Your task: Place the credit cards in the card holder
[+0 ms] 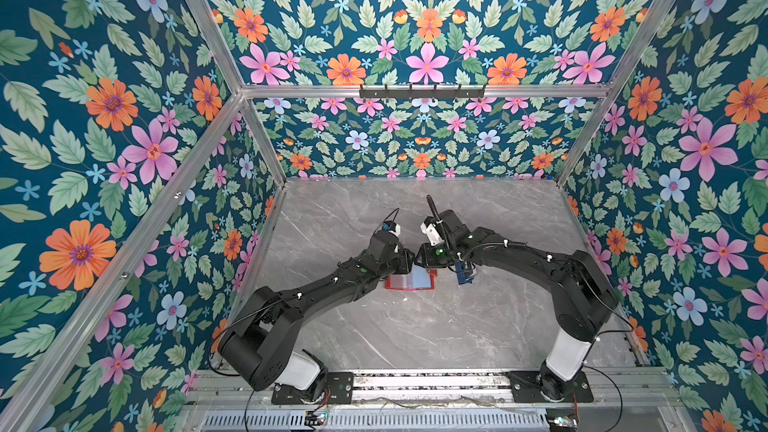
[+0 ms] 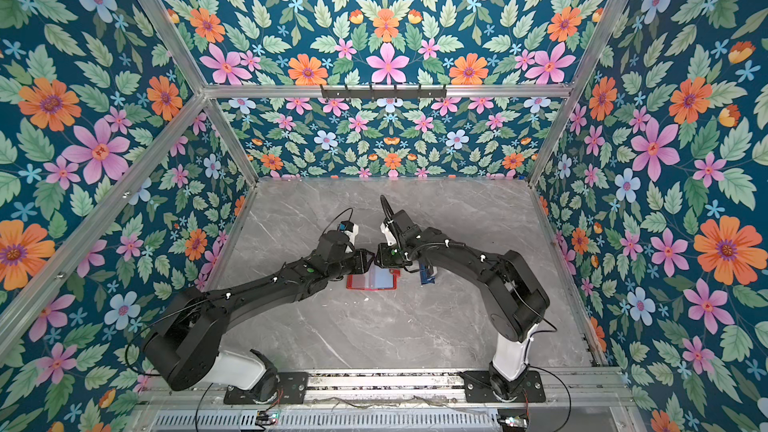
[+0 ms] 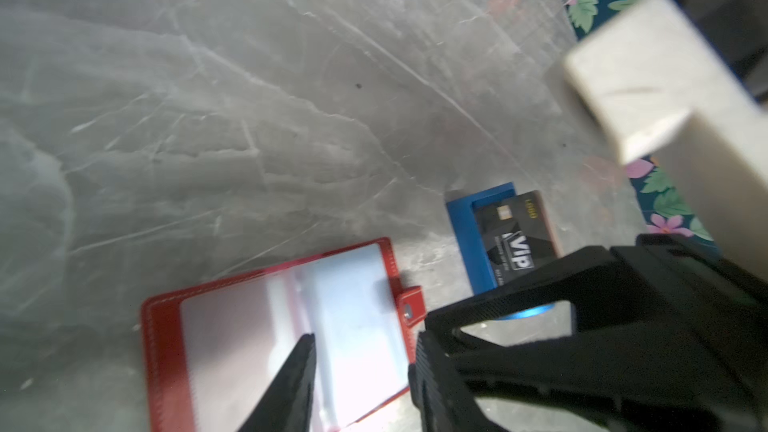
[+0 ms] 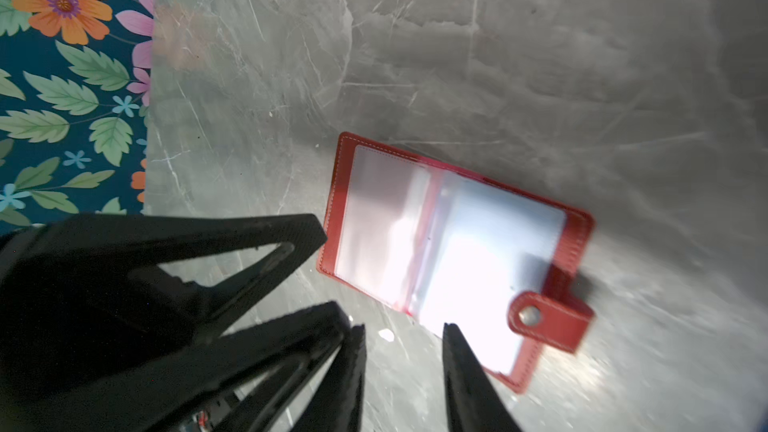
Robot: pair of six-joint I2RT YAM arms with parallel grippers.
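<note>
Red leather-look card holder [image 4: 453,243], lying open; dark navy plastic credit card [image 3: 515,234] in a blue tray [image 3: 461,243] beside it. My left gripper [image 3: 363,342] and right gripper [image 4: 404,328] gape empty. Next, I judge: pinch the card's edge.

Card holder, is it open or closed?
Open. The card holder lies spread flat, both clear sleeves facing up, snap tab unfastened at one side.

Both top views looked steeply down from high over the near edge onto the whole marble table [image 1: 415,326]. Each wrist camera hung close over it, slanted, and both caught the open red card holder [image 3: 232,338].
</note>
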